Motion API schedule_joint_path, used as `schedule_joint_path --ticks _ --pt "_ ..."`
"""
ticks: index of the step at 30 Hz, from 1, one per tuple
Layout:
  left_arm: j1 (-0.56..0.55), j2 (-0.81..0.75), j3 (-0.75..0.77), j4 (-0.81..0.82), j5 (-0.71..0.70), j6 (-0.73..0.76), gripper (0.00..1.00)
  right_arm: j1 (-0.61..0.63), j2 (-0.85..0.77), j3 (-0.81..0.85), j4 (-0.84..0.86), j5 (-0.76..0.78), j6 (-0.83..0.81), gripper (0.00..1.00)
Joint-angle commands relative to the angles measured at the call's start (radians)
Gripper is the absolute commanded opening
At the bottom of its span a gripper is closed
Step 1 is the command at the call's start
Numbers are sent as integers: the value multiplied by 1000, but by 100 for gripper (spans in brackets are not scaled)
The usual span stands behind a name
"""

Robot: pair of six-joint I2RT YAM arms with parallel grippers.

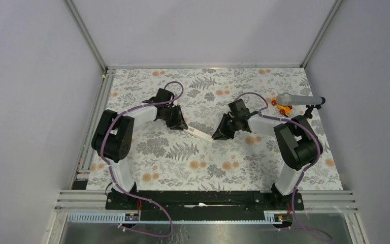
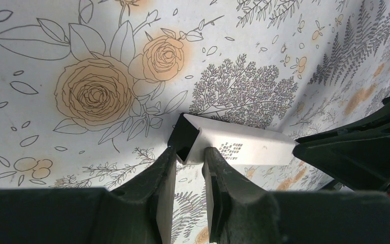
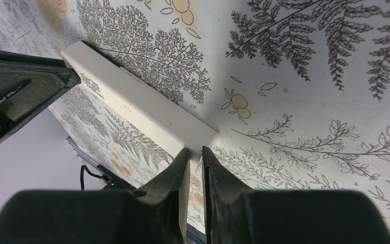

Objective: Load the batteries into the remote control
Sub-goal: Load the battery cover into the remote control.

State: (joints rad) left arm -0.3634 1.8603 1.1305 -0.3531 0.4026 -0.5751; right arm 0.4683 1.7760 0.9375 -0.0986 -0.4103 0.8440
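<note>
Fern-and-rose patterned surface (image 1: 183, 168) fills the walled cell. The remote control (image 1: 199, 133) is at its middle, spanning the gap between the two arms; whether it is resting or just lifted I cannot tell. At its left, the left claw (image 1: 179, 123) is pinched on the dark end section, with fingers (image 2: 165, 170) on either side of it. At its right, the right claw (image 1: 222, 133) is clamped on the plain white end, jaws nearly together with the bar's thin edge between them. The bar looks light, rigid and smooth-sided (hard plastic, I judge, so liable to slip or swivel in a pinch at one tip). Grips across its narrow width near each end, as now, should steady it. Far right, a grey microphone (image 1: 297, 98) and an orange toy piece (image 1: 283, 107) sit well apart from it. No batteries show in any view.
</note>
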Motion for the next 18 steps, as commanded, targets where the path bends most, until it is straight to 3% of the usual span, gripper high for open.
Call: schedule_joint_path --ticks 1,6,18 --pt "-9 97 -61 -25 -96 42 0 33 59 -33 138 23 65 18" --pt "-9 100 -91 33 -20 13 0 46 82 -52 246 -37 177 12" --pt "5 126 -151 103 75 -25 0 58 127 50 105 10 286 4"
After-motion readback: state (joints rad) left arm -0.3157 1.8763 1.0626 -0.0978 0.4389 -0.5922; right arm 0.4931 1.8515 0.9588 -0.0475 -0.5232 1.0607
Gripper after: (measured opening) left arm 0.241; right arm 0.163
